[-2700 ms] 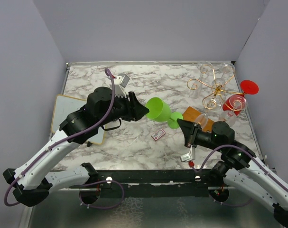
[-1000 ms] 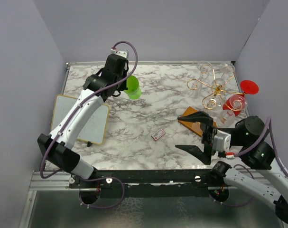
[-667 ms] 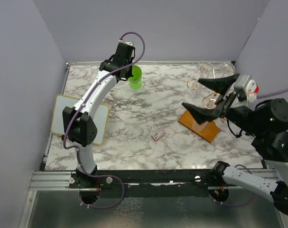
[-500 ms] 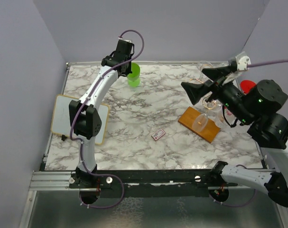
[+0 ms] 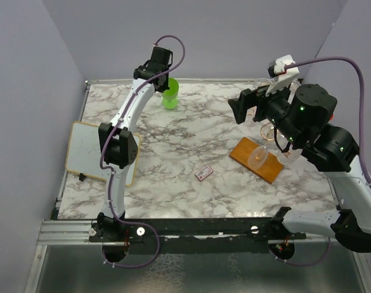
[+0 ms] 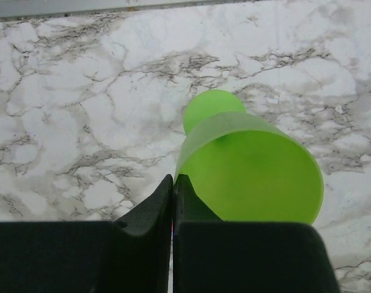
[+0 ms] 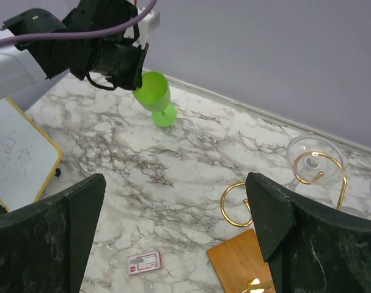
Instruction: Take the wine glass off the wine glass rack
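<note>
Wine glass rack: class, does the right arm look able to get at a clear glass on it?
Probably yes. The right gripper hangs open above the wine glass rack. A clear glass on one gold loop shows just past its fingers, with nothing in between.

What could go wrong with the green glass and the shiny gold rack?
1. The left end effector pinches only the rim of the green wine glass, which it holds tilted. It might slip or tip over when let go.
2. The right end effector hovers wide open near the gold wire rack, where clear glasses hang. Coming down, it could knock them.
</note>
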Action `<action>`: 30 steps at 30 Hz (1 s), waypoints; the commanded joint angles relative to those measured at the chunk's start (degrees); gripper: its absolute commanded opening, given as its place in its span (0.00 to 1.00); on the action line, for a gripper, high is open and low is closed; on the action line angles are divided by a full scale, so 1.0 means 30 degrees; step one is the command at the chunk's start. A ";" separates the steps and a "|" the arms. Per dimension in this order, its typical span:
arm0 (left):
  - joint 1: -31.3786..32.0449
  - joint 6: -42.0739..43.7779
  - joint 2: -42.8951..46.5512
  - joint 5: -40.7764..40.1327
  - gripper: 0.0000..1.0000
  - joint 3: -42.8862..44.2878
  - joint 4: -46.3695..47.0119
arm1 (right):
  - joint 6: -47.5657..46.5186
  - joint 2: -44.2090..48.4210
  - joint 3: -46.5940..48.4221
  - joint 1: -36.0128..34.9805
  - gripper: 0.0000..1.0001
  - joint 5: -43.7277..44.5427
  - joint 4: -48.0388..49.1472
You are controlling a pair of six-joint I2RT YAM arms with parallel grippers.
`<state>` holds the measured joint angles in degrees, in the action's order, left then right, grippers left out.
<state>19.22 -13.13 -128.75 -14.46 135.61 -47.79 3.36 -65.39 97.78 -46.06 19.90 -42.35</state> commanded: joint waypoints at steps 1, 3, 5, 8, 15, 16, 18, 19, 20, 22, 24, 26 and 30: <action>-0.0254 0.0205 -0.0036 -0.0436 0.00 -0.0209 -0.1040 | -0.0477 0.0793 0.1012 -0.0085 0.99 0.0464 0.0097; -0.0271 0.0240 0.0010 -0.0533 0.00 -0.0514 -0.1180 | -0.0762 0.1091 0.1191 -0.0084 0.99 0.0321 0.0292; -0.0329 0.0188 0.0125 -0.0681 0.00 -0.0961 -0.1235 | -0.0983 0.1481 0.1078 -0.0085 0.99 0.0246 0.0491; -0.0406 0.0185 0.0024 -0.0738 0.00 -0.1183 -0.1345 | -0.1382 0.1803 0.0708 -0.0085 0.99 0.0010 0.0451; -0.0521 0.0387 -0.0616 -0.0326 0.07 -0.0039 -0.1910 | -0.0661 0.2905 -0.0362 -0.0085 0.99 -0.0263 0.0249; -0.0519 0.0390 -0.0626 -0.0288 0.13 0.0084 -0.1919 | -0.0468 0.3126 -0.0541 -0.0070 0.99 -0.0289 0.0261; -0.0556 0.0443 -0.0594 -0.0153 0.26 0.0291 -0.1937 | -0.0156 0.3402 -0.0710 -0.0084 0.99 -0.0385 0.0139; -0.0564 0.0474 -0.0554 -0.0072 0.30 0.0360 -0.1940 | -0.0042 0.3456 -0.0676 -0.0085 0.99 -0.0392 -0.0002; -0.0558 0.0456 -0.0497 -0.0011 0.33 0.0357 -0.1948 | 0.0031 0.3488 -0.0628 -0.0085 1.00 -0.0415 -0.0166; -0.0553 0.0471 -0.0332 0.0373 0.39 0.0417 -0.1919 | 0.0064 0.3510 -0.0573 -0.0085 1.00 -0.0444 -0.0455; -0.0564 0.0463 -0.0059 0.0860 0.46 0.0545 -0.1914 | 0.0081 0.3462 -0.0611 -0.0085 1.00 -0.0503 -0.0700; -0.0550 0.0514 0.0297 0.0935 0.52 0.0634 -0.1927 | 0.0083 0.3499 -0.0827 -0.0085 0.99 -0.0528 -0.0859; -0.0549 0.0766 0.1517 0.1050 0.60 0.0469 -0.1912 | 0.0159 0.3364 -0.1158 -0.0085 1.00 -0.0229 -0.1560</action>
<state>17.96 -11.92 -129.64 -13.06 135.52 -52.84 2.96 -55.00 95.53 -46.06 19.68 -43.62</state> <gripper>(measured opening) 0.571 0.994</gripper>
